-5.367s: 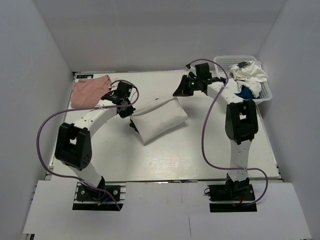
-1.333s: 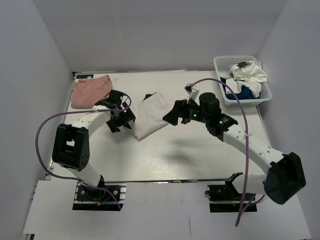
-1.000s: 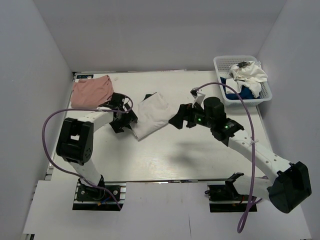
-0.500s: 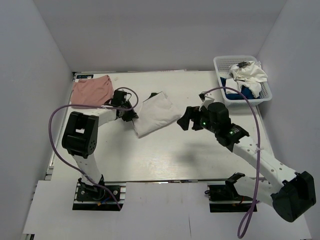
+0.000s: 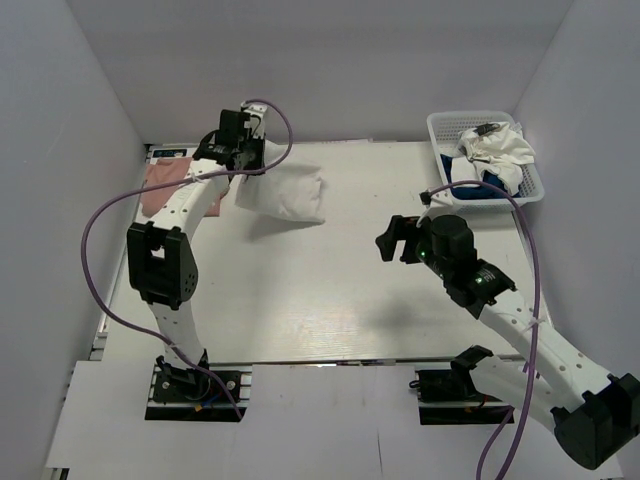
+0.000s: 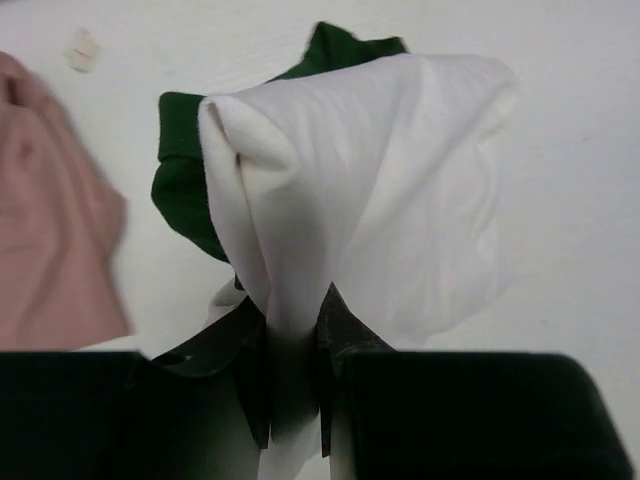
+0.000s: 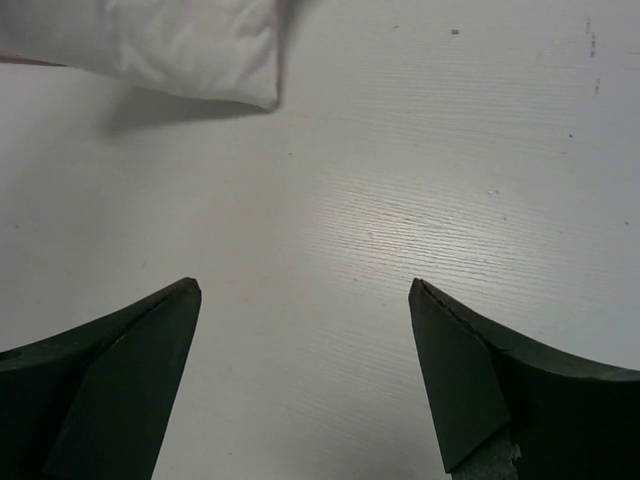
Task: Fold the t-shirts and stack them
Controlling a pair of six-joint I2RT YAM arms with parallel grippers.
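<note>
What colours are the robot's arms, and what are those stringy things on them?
The left arm and right arm are white tubes joined by chunky black blocks. A purple cable loops along each. The right arm has a small green light. The right tool has two dark pointed fingers.

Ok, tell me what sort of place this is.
Probably a robot test cell: plain white walls box in the table, the left arm and right arm are bolted at its near edge, and a plastic basket holds crumpled t-shirts.
</note>
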